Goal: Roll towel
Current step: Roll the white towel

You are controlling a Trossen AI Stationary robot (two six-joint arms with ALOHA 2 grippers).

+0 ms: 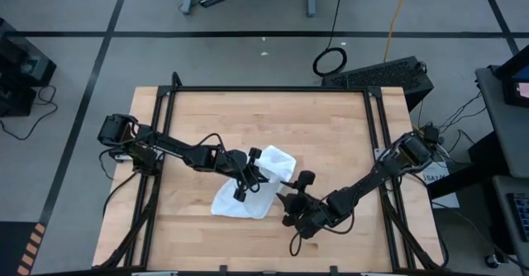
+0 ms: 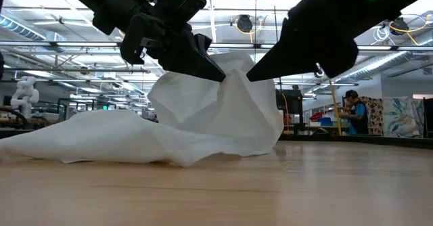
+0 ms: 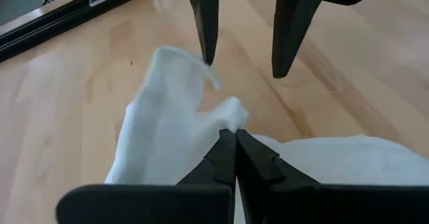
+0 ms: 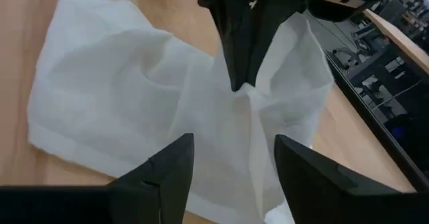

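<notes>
High view: the towel [image 1: 248, 189] lies crumpled at mid-table [image 1: 331, 127], one fold peaked up.
Left gripper [image 3: 234, 133]: on the towel's left side, clenched on the raised fold.
Right gripper [image 4: 231, 160]: on the towel's right side, jaws spread, holding nothing, facing the pinched peak.
Doing it well: probably flatten the cloth first, then grasp one edge evenly and turn it over in small, tight wraps.

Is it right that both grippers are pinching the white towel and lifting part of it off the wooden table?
Not quite. Only the left gripper is shut on the towel, holding a peak of it up off the wooden table. The right gripper is open, with its fingers either side of the cloth, as the right wrist view shows.
</notes>
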